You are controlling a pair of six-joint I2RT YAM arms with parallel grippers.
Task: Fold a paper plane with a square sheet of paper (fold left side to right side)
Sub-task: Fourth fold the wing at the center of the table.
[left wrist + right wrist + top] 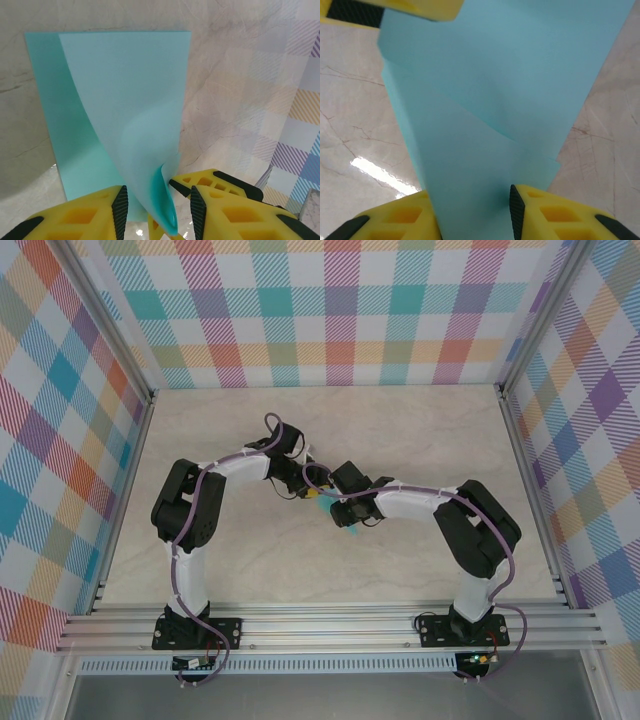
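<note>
1. At the middle of the table (pixel 420 430), between my two wrists, the square sheet of paper (pixel 125 100) stands half lifted, one side curling over (thin, floppy, easily creased).
2. My left gripper (pixel 159 202) gapes around the curled corner, not pinching it.
3. My right gripper (pixel 472 210) straddles the sheet; clamped or not, I cannot tell.
4. I judge it best held lightly, near a corner.

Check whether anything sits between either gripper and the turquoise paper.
Nothing visible does. The square sheet of paper runs up between the fingers of the left gripper and between those of the right gripper.
</note>
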